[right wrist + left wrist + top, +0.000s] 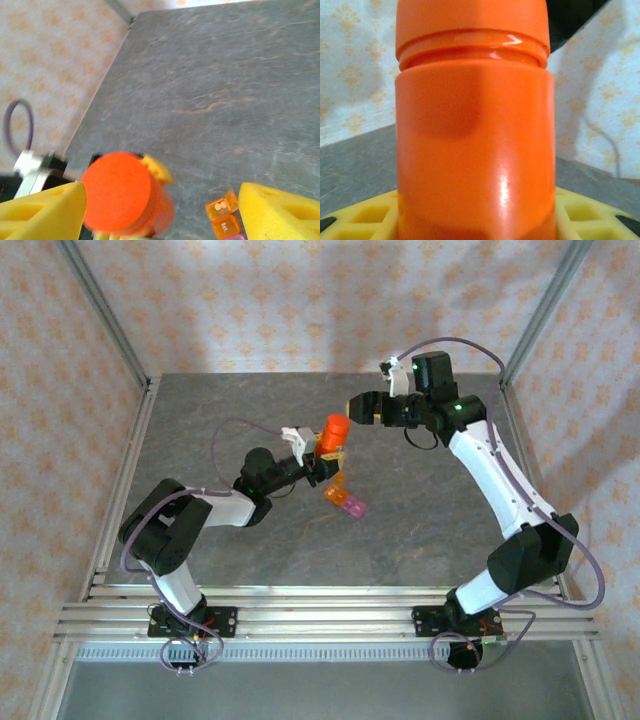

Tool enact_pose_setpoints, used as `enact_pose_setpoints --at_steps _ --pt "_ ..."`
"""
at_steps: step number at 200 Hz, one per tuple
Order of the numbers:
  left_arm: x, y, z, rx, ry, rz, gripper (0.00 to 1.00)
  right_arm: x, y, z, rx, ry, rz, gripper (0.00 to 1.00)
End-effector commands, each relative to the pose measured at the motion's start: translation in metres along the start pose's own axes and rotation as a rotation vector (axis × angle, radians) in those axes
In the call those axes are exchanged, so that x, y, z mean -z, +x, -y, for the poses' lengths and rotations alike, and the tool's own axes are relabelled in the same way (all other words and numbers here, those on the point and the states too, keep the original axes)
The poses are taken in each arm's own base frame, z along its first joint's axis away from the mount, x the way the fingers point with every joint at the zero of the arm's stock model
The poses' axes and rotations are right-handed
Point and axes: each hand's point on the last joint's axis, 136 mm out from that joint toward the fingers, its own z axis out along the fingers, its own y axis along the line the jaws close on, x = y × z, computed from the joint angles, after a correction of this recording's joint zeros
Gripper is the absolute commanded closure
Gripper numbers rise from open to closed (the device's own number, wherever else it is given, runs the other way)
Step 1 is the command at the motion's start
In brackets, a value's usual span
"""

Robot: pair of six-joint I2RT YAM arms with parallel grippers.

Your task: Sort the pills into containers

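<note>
While the left end effector (326,454) clamps the capped bottle (336,429) and the right end effector (356,408) gapes, sorting into the containers (343,499) seems barely begun.

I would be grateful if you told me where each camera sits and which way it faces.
Top external: above, behind the bases, looking down on the grey stone-patterned table; both arms, left tool and right tool show.
Left wrist: level, close on the orange cylindrical plastic bottle that tool grips; yellow fingers below.
Right wrist: above, looking down on the bottle's cap; open tool's yellow fingers either side.
Shared: top and right wrist both see the tiny orange translucent plastic compartment.
</note>
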Motion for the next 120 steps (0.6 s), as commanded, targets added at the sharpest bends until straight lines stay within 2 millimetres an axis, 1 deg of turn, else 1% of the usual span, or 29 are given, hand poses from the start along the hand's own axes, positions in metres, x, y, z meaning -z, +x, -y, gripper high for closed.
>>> enact_pose_setpoints --at_steps 1,9,45,120 --pt "-0.003 -0.028 0.015 0.013 0.117 0.062 1.00 0.011 0.014 -0.029 0.113 -0.138 -0.063 0.21" --pt "-0.003 -0.029 0.016 0.022 0.131 0.059 1.00 0.012 0.015 -0.032 0.123 -0.155 -0.078 0.21" --pt "-0.008 -0.028 0.021 0.060 0.183 0.045 1.00 0.007 0.013 -0.033 0.125 -0.176 -0.119 0.21" --pt "-0.011 -0.027 0.023 0.078 0.209 0.036 1.00 -0.001 0.010 -0.039 0.139 -0.192 -0.155 0.23"
